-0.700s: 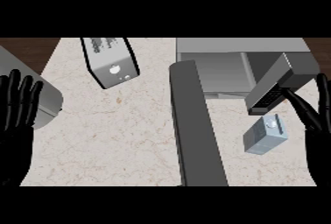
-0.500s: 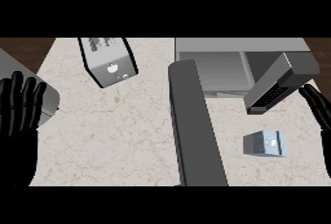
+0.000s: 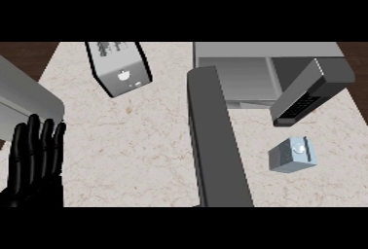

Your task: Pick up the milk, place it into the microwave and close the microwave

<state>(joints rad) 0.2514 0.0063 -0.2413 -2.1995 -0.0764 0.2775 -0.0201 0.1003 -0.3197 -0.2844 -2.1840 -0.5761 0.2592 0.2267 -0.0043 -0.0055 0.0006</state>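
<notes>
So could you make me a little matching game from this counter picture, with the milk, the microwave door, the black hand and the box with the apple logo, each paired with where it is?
Things:
1. milk carton
2. microwave door
3. left hand
4. box with the apple logo

Places:
A. at the view's left edge, fingers straight up
B. lying on the counter at the upper left
C. swung open, running down the middle of the view
D. on the counter at the right, below the microwave's opening

Pairs: 1-D, 2-C, 3-A, 4-B
</notes>
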